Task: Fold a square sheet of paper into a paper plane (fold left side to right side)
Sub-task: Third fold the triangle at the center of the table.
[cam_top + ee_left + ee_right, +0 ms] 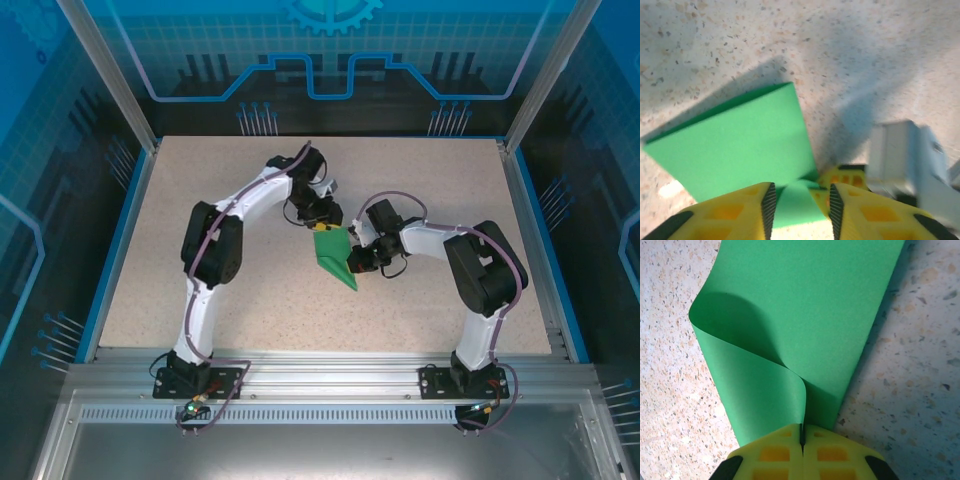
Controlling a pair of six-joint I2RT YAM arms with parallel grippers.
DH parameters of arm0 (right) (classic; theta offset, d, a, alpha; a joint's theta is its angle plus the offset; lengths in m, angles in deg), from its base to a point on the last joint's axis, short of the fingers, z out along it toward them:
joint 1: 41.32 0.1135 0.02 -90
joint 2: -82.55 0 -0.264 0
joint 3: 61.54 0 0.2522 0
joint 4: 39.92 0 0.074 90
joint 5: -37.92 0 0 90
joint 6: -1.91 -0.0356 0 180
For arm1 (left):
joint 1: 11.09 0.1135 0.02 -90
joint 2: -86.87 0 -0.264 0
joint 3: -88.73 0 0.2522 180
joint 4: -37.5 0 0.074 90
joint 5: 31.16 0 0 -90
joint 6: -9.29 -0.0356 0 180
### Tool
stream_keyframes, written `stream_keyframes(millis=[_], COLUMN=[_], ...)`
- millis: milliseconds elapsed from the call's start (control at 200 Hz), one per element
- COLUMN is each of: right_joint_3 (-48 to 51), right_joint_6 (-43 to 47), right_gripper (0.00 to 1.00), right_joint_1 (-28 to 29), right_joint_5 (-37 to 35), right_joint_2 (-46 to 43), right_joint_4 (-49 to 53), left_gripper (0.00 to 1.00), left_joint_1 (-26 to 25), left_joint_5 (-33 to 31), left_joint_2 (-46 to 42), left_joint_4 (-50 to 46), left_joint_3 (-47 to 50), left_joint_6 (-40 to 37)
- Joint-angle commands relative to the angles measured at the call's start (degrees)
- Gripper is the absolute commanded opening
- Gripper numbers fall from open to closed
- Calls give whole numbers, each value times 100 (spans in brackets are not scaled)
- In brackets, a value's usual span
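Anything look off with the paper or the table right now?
Yes: the paper isn't lying flat. By the shut right pincer, which pinches its edge, one layer bows up in a rounded loop instead of a sharp crease. Left pincer stands open around another part of it. No tears visible.

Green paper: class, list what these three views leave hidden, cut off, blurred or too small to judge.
Left wrist: left gripper is cut by the bottom edge; its contact with the green paper is unclear.
Left wrist: grey block is blurred, unidentifiable.
Right wrist: right gripper pinches the paper; the top edge crops the sheet.
Top external: paper too small to count folds; both grippers cover part.
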Motion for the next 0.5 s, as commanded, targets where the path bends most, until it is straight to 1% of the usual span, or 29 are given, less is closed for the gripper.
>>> stream_keyframes(millis=[0, 80, 235, 325, 495], right_joint_3=[57, 56, 47, 30, 32], right_joint_6=[77, 85, 82, 95, 110], right_gripper=[2, 2, 2, 2, 2], right_joint_1=[-58, -53, -49, -42, -43], right_joint_5=[-153, -163, -164, -155, -186], right_joint_2=[292, 299, 317, 334, 330], right_joint_4=[313, 318, 314, 332, 344], left_gripper=[33, 30, 28, 27, 26], left_joint_1=[19, -2, -118, -226, -357], left_joint_5=[413, 824, 1284, 1391, 1356], left_joint_2=[-625, -878, -1147, -1098, -903], left_joint_4=[37, 470, 1213, 1485, 1553], left_joint_3=[614, 1228, 2045, 2231, 2301], left_joint_6=[195, 472, 1005, 1237, 1438])
